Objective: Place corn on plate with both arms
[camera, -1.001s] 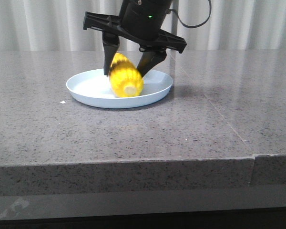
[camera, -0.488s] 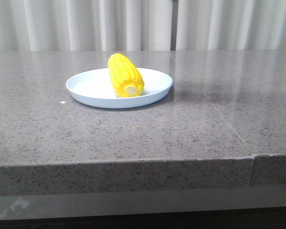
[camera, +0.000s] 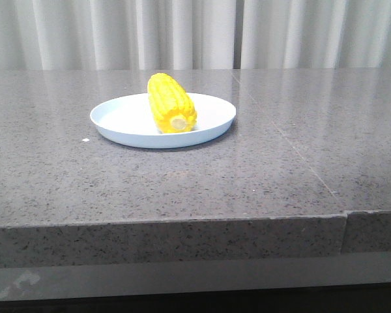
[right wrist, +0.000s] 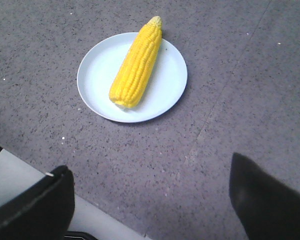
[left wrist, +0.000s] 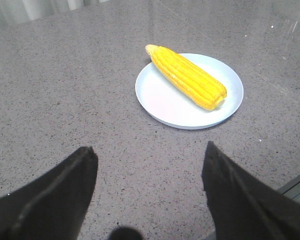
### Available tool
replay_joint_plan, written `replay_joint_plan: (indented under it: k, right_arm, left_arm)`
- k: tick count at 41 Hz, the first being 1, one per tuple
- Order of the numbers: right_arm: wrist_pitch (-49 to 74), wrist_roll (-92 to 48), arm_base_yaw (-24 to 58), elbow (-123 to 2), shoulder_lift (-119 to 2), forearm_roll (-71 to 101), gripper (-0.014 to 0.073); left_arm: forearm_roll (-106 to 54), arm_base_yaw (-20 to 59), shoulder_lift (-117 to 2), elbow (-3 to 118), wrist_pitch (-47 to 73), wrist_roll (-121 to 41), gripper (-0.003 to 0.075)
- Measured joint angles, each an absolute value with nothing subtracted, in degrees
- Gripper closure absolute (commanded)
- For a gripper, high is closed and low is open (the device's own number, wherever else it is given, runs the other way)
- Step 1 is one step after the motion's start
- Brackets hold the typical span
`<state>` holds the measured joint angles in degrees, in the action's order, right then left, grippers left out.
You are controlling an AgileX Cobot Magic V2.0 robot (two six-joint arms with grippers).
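The left gripper had two black fingers, wide and pointed like wedges, with dull smooth sides. The right gripper had the same black, thick fingers.

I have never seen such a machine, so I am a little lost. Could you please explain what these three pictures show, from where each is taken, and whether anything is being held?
This is a robot with two arms, working at a grey stone table. One picture looks forward over the table. There a yellow corn lies on a pale plate; no arm appears. The other two come from cameras on the arms' wrists, looking down at the same corn and plate from a distance. The dark shapes at the bottom are each arm's grasping part: the left tool and the right tool. Both are open and hold nothing. The corn's tip reaches just past the plate's rim.
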<state>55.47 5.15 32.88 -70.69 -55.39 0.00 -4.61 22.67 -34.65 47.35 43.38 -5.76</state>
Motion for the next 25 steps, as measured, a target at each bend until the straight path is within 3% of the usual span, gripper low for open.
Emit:
replay_joint_plan:
  k: [13, 25]
  right_arm:
    - [57.30, 5.04, 32.88, -57.03, -37.16, 0.00, -0.0050]
    - [57.42, 4.93, 32.88, -52.13, -30.89, 0.00, -0.0050]
  left_arm:
    - [-4.61, 22.67, -34.65, 47.35, 43.38, -5.76, 0.0283]
    - [-4.72, 22.67, -34.65, 47.35, 43.11, -5.76, 0.0283]
